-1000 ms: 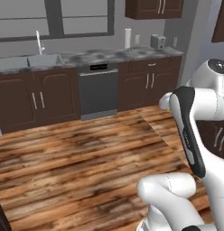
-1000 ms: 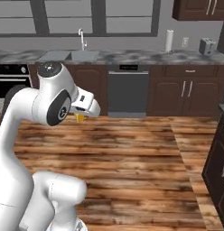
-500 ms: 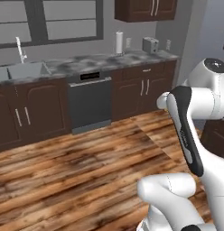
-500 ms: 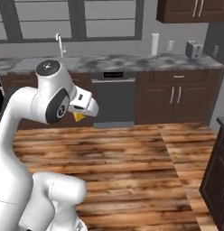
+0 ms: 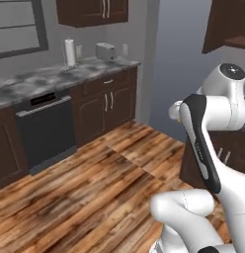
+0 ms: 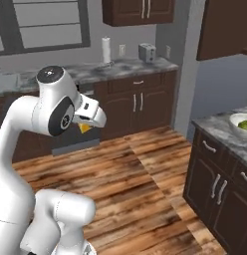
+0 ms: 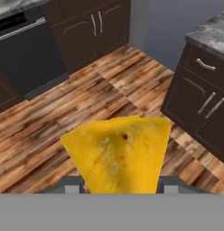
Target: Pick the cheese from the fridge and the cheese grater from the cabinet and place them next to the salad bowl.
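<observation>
Between kitchen surfaces | my gripper (image 6: pixel 87 125) clamps the cheese (image 7: pixel 119 153) | I'd carry it level toward the salad bowl (image 6: pixel 242 122).

Even flat rendered light, soft weak shadows, slightly blurry, no glare

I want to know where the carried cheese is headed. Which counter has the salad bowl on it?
The near counter at the right edge of the right base view; the salad bowl sits there. The far counter along the wall holds a paper towel roll and toaster instead.
</observation>
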